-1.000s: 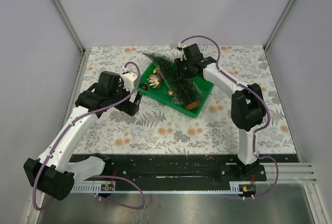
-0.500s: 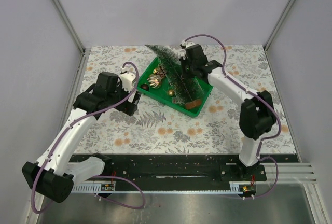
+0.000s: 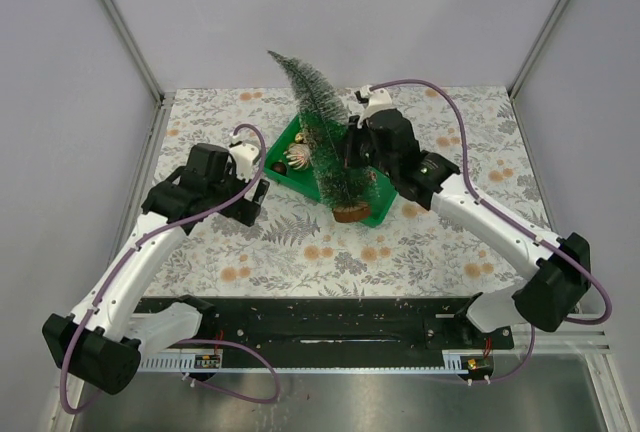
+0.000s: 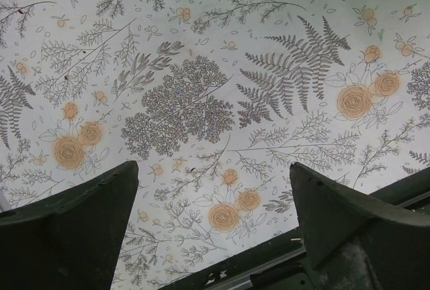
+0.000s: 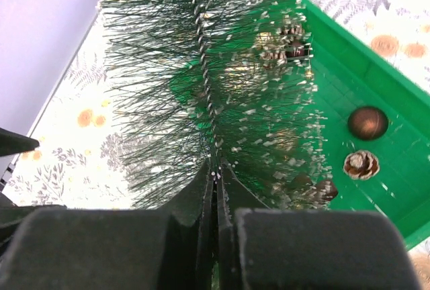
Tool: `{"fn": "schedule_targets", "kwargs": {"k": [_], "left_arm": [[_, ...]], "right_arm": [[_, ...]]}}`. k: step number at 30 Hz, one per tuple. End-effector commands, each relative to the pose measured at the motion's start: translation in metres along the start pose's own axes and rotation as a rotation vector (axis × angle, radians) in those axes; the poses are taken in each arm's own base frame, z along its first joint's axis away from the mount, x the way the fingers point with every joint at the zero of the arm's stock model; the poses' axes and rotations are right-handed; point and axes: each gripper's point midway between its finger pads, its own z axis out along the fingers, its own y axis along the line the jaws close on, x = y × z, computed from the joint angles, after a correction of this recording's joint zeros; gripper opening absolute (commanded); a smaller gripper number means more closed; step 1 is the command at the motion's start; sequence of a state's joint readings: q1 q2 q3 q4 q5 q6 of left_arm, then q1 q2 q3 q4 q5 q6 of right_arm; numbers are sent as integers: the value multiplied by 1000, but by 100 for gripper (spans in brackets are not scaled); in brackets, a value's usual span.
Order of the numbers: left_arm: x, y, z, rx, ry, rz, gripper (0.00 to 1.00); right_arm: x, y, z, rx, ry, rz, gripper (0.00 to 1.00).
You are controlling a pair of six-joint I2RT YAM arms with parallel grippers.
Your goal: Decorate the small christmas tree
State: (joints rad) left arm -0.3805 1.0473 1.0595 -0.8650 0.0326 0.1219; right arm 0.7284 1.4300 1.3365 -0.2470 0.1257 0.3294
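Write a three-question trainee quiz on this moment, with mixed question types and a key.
1. True or false: the left gripper holds an ornament.
2. Multiple choice: the right gripper is shut on A) a ribbon, B) the small christmas tree, C) nothing.
3. Short answer: where does the brown ball lie?
Key: 1 false, it is open above the tablecloth. 2 B. 3 In the green tray.

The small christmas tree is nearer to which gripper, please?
Right. The right gripper grips the small christmas tree; the left gripper hangs open, apart, to its left.
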Motion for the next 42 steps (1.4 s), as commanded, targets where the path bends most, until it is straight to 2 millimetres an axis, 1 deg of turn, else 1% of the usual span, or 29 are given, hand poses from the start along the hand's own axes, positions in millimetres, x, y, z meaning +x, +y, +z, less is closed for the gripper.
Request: {"fn": "schedule_targets", "kwargs": {"k": [1,3,6,8,9,10,12,14,16,18,20,22,24,27,28,30,31,33,34,36,37,40,42], "left_arm": [[-21,6,-9,-40,-103,-19,99],[-26,7,-10,-42,-123,-20,99],[-35,8,-10,-44,-143,-22,99],[-39,5,-7,-26,-147,-21,99],[-43,4,-7,-18,-152,-26,99],[-48,0,-7,9,-167,-25,99],[-59,-15,-12,91,-226,-9,99],[-71,-30,-19,177,-302,-5,99],[-84,-48,-31,282,-363,4,99],[-95,-62,-43,366,-404,12,99],[-109,-70,-57,417,-459,13,99],[-121,-73,-66,445,-493,18,99],[-128,-76,-68,471,-481,-8,99],[-135,-84,-68,525,-488,-11,99],[-137,-87,-70,547,-501,-7,97],[-136,-91,-72,574,-507,-6,85],[-135,-91,-70,575,-502,-10,76],[-130,-92,-69,574,-497,4,48],[-128,-91,-68,564,-500,15,33],[-123,-85,-66,528,-499,24,16],[-121,-85,-65,521,-491,24,11],[-117,-82,-63,502,-480,53,6],[-116,-80,-64,489,-482,63,4]], "right_arm": [[-3,18,-14,-58,-65,78,0],[0,25,-19,-81,-67,88,0],[-4,33,-35,-128,-111,117,0],[-6,38,-46,-170,-146,136,0],[-2,38,-50,-179,-147,140,0],[-7,46,-55,-226,-176,142,0],[4,56,-62,-272,-180,135,0],[20,60,-61,-290,-160,128,0],[35,66,-60,-304,-138,125,0],[45,73,-63,-317,-140,130,0],[50,79,-67,-329,-154,131,0],[54,85,-68,-341,-171,131,0],[57,93,-70,-357,-186,125,0],[66,106,-65,-370,-181,100,0],[72,107,-61,-363,-166,89,0],[82,114,-57,-371,-147,69,0],[87,115,-55,-368,-139,62,0],[94,116,-53,-365,-129,51,0],[96,116,-53,-366,-125,51,0],[100,115,-52,-364,-123,40,0],[103,114,-52,-363,-116,32,1],[113,113,-50,-361,-87,16,4],[121,112,-49,-358,-63,6,9]]}}
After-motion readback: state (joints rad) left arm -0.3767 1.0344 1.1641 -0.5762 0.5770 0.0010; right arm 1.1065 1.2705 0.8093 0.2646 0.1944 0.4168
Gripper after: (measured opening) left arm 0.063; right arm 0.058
